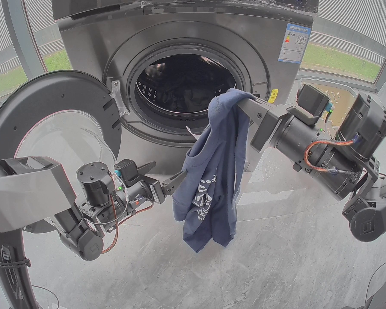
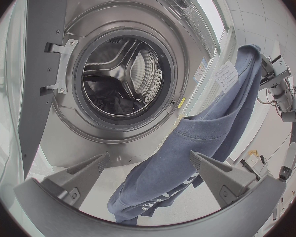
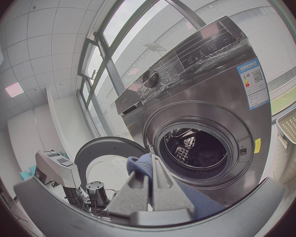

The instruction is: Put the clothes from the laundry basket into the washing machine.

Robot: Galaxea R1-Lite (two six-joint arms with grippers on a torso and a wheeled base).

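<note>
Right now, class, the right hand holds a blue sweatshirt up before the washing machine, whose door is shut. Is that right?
No: the door is open, swung aside, as the head view shows. The right hand does hold the blue sweatshirt up before the washing machine.

A slate-blue sweatshirt (image 1: pixel 214 168) with white lettering and a white care tag hangs from the clamped grey jaws of the right gripper (image 1: pixel 244 104), beyond them a silver-grey washing machine (image 1: pixel 94 43) with black panel, blue-and-white label and yellow sticker, below them pale grey marbled floor (image 1: pixel 266 245).
</note>
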